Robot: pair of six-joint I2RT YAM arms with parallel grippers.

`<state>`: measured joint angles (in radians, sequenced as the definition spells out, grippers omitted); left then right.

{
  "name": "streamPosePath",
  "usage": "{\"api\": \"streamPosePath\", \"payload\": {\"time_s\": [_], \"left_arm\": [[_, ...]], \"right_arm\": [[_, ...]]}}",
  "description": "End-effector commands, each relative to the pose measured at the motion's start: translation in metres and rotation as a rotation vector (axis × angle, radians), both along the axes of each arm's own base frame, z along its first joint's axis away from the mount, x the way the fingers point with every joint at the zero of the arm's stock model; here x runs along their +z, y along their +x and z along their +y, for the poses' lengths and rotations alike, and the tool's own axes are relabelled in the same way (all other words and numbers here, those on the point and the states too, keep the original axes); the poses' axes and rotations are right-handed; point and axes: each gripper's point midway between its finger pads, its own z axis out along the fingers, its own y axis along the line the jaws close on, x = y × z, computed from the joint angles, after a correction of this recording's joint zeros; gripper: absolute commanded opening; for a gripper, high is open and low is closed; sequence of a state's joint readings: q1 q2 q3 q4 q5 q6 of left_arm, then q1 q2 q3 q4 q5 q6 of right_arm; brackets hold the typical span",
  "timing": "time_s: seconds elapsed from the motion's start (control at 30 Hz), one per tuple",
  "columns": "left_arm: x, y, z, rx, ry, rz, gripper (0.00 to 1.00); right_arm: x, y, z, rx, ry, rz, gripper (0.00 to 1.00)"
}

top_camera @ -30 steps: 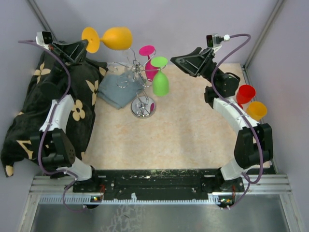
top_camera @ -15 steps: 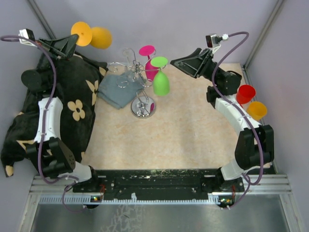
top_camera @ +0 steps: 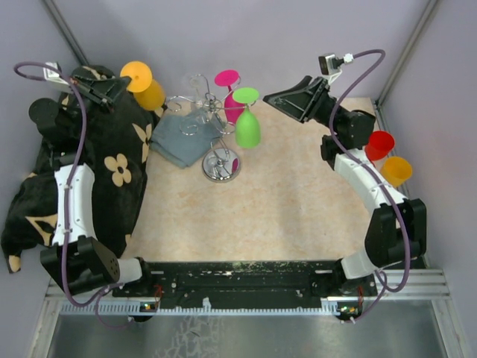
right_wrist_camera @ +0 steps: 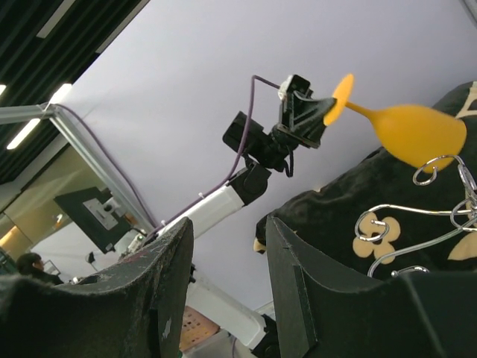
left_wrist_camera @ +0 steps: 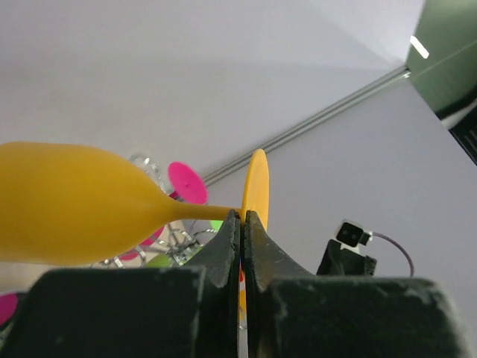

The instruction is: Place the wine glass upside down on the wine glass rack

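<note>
The left pincer [left_wrist_camera: 242, 220] is shut tight on the flat round foot of the yellow plastic wine glass [left_wrist_camera: 67, 201], right next to its thin stem. The glass is up in the air at the far left, over the black cloth with yellow flowers [top_camera: 112, 164]. It is well apart from the silver wire wine glass rack [top_camera: 220, 165]. The glass is tipped, with its bowl a bit lower than its foot.

To do this step well, I think the arm should go slowly to the rack and turn the bowl straight down. Then it can slide the stem into a free loop, away from the green glass [top_camera: 248, 128] and the pink glass [top_camera: 232, 108] hanging there.

The right pincer [top_camera: 270, 95] is about half open and holds nothing.
</note>
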<state>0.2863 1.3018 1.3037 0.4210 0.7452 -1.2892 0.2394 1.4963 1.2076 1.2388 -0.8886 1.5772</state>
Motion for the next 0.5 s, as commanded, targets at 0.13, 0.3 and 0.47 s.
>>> {"api": "streamPosePath", "payload": {"time_s": [0.13, 0.3, 0.47], "left_arm": [[-0.06, 0.006, 0.006, 0.049, 0.04, 0.182, 0.0], [-0.076, 0.006, 0.002, 0.033, 0.026, 0.236, 0.0], [-0.091, 0.001, -0.012, -0.013, 0.019, 0.291, 0.0]], "right_arm": [[0.023, -0.024, -0.011, -0.076, 0.015, -0.106, 0.44], [0.023, -0.026, -0.012, -0.102, -0.006, -0.104, 0.44], [0.02, -0.024, -0.012, -0.11, -0.011, -0.087, 0.44]]}}
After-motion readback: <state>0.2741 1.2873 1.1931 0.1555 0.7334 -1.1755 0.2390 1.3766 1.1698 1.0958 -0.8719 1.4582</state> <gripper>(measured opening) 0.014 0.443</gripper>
